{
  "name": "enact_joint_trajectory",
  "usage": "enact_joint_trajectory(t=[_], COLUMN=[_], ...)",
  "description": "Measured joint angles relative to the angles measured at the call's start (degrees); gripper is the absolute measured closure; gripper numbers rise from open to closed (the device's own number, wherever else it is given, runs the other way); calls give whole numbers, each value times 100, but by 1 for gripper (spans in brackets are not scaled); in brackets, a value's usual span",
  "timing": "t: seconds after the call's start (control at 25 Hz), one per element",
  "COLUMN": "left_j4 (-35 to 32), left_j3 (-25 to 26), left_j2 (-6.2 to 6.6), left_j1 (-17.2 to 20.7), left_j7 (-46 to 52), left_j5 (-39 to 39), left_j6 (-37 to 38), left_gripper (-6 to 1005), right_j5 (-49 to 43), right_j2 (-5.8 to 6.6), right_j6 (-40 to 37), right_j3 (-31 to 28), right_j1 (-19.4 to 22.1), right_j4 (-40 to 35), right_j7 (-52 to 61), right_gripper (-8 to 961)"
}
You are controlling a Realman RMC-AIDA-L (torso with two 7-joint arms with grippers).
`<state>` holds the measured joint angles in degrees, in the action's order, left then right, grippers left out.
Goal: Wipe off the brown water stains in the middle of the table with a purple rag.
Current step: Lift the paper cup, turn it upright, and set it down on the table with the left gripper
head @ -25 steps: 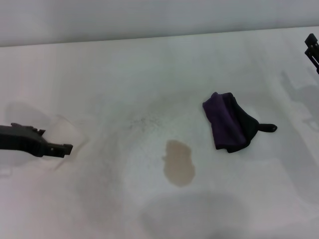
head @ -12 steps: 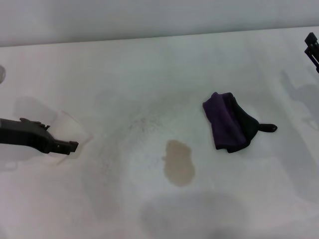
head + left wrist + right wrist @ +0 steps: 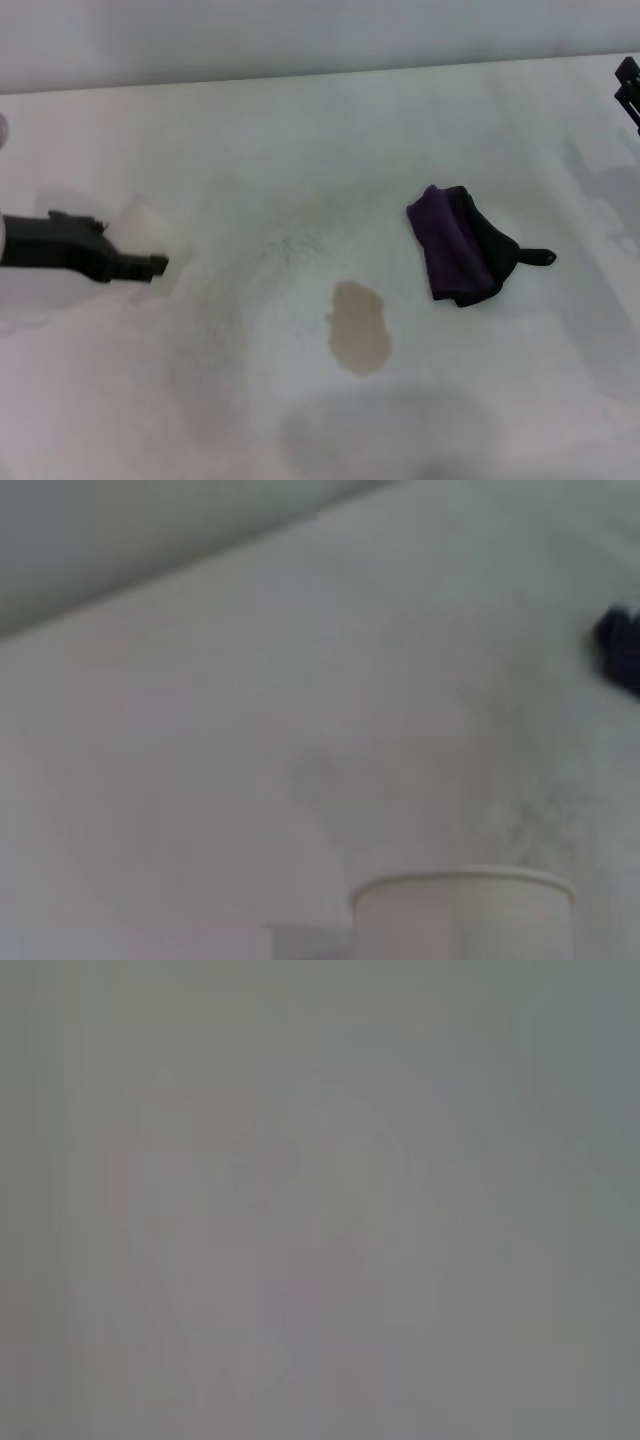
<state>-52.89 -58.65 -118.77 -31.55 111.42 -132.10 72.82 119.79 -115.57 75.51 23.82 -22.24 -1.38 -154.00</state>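
Head view first: we're seeing the tan-brown oval water stain (image 3: 358, 328) sitting mid white flat table (image 3: 300, 140), the dark purple-and-black soft rag (image 3: 460, 245) lying near it, untouched. Our left gripper (image 3: 150, 265) is hanging at the left side, right gripper (image 3: 628, 90) parked at the far right edge. The left one has its jaws wide open; we can't tell whether the right one is open or closed.

Left wrist view: a white paper cup (image 3: 462, 915) is held between the gripper's jaws.

Right wrist view: nothing readable.

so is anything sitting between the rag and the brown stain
Nothing visible. Bare table separates the rag from the stain; the left end effector is far off to the left.
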Motion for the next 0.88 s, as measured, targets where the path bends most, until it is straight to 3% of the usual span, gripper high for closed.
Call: enact_joint_trajectory(t=[0.24, 0.44, 0.64, 0.88], left_j4=[-225, -228, 277, 1087], left_j3=[2, 0, -164, -196], left_j2=[-4, -19, -31, -32], left_j1=[270, 888, 1542, 1808], left_j7=[-519, -1956, -3794, -5029], left_j5=[988, 2857, 4694, 5772], left_j6=[-6, 7, 44, 247], left_gripper=[189, 189, 190, 192], right_j5=[-20, -40, -57, -61], right_j2=[13, 16, 25, 25], right_j6=[93, 105, 114, 117], right_j3=[18, 52, 67, 102], right_j1=[8, 29, 52, 61], right_j4=[-22, -85, -168, -189], right_j7=[0, -28, -4, -20], right_gripper=[124, 124, 123, 123])
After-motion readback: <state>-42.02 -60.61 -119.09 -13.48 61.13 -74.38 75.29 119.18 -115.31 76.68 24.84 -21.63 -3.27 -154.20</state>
